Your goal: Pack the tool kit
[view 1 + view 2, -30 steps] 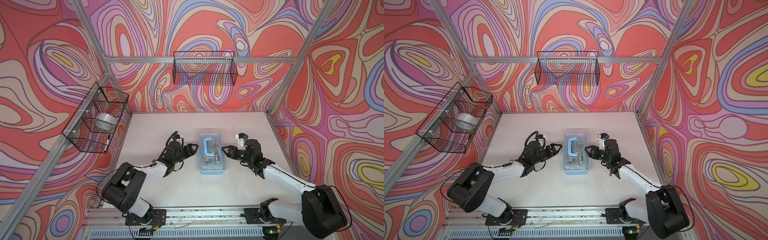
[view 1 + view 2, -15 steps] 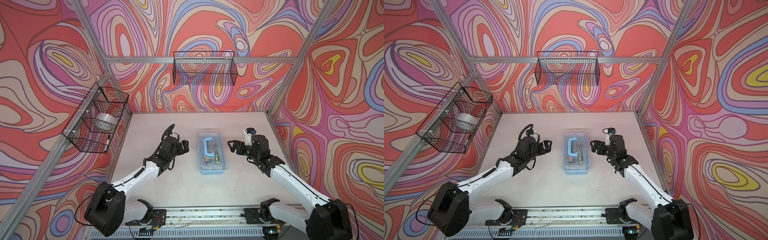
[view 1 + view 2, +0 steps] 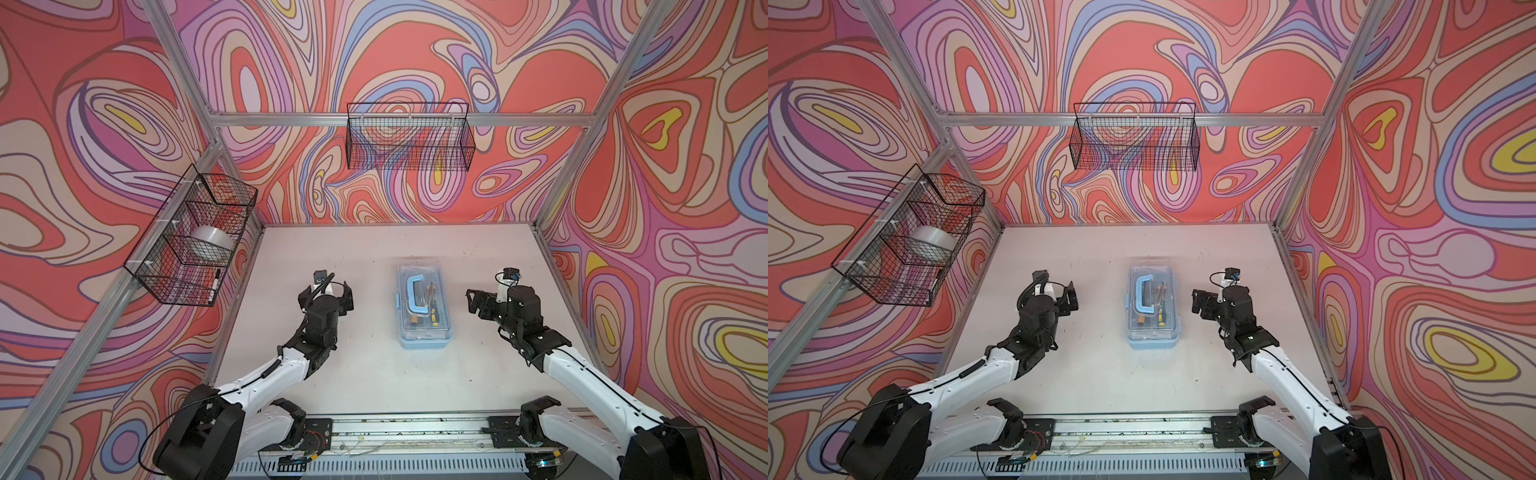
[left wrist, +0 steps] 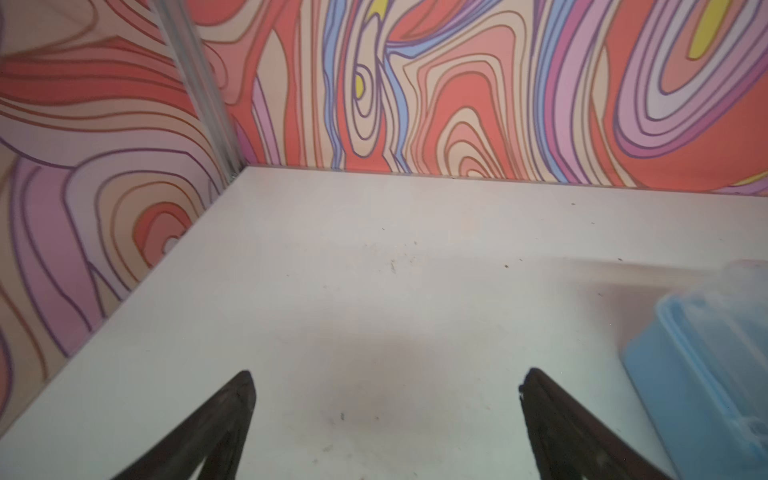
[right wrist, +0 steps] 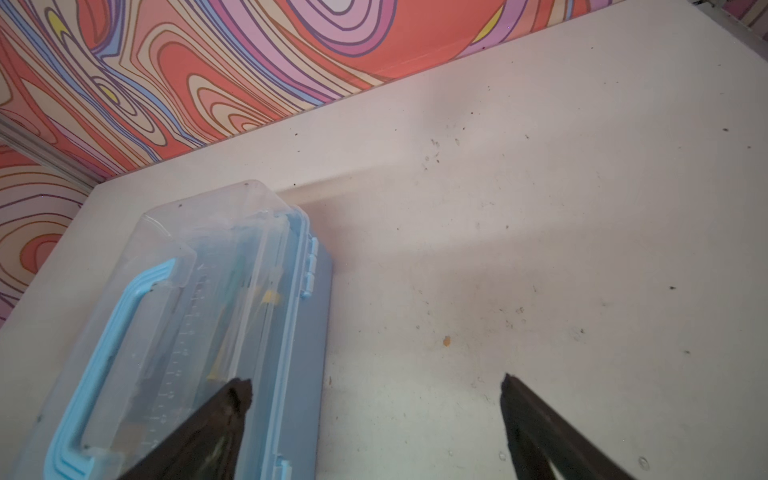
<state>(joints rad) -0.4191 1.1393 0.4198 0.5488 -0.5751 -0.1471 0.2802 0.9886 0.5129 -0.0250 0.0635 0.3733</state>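
**Desk:** What do the overhead shots show?

**Operator:** In both top views the kit [image 3: 424, 309] [image 3: 1152, 311] sits mid-tabletop [image 3: 374, 370] [image 3: 1100, 374] with its lid down. Its long axis runs from the rail toward the back wall. My left fingers [image 3: 348, 298] [image 3: 1073, 297] stand wide apart and empty on its left. My right fingers [image 3: 471, 294] [image 3: 1197, 297] are equally wide and empty on its right, aimed at its long side. The right pair looks nearer, and neither touches.

**Desk:** And the left wrist?

**Operator:** Two dark tapered fingers [image 4: 224, 415] are spread over bare, scuffed white tabletop [image 4: 374, 249]. A blurred pale-blue corner of the kit [image 4: 706, 374] lies out beyond one finger, apart from it.

**Desk:** Right wrist?

**Operator:** The kit [image 5: 291, 353] lies just beside one finger [image 5: 216, 415], which overlaps it in the shot. I cannot tell whether they touch. The lid [image 5: 216, 232] is clear and glossy, and a ribbed blue handle [image 5: 102, 353] lies flat along the long axis. Small blue tabs [image 5: 309, 266] line the side wall, and yellow-handled tools show dimly inside. It is smooth, hard plastic that I judge slippery. Any next move suits my right arm, coming in sideways.
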